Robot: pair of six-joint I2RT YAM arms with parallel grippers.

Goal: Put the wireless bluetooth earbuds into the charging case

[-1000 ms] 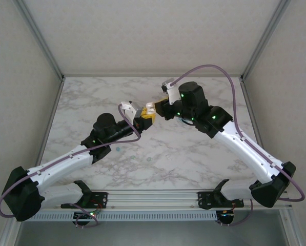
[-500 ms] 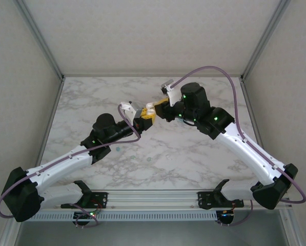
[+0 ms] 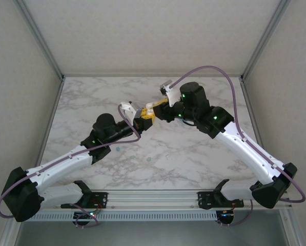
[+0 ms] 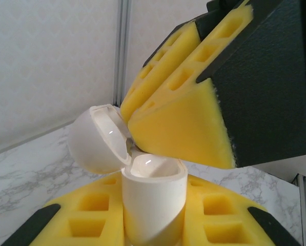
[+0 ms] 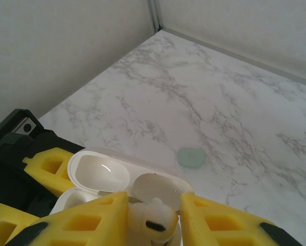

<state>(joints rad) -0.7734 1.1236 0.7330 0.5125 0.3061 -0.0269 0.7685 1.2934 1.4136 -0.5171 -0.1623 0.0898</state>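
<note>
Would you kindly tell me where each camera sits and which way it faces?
Top external: above and behind the bases, looking down on the marble table; both arms show, left pincer and right pincer close together mid-table.
Left wrist: on the left arm, looking along its own yellow fingers at the open white charging case they grip.
Right wrist: on the right arm, looking down past its own fingers, a white earbud between them.
Shared: both wrist views show the case and the other arm's pincer.

Earbud [image 5: 153, 219] over charging case [image 4: 154, 197]; table [image 3: 194, 154] beneath.
</note>
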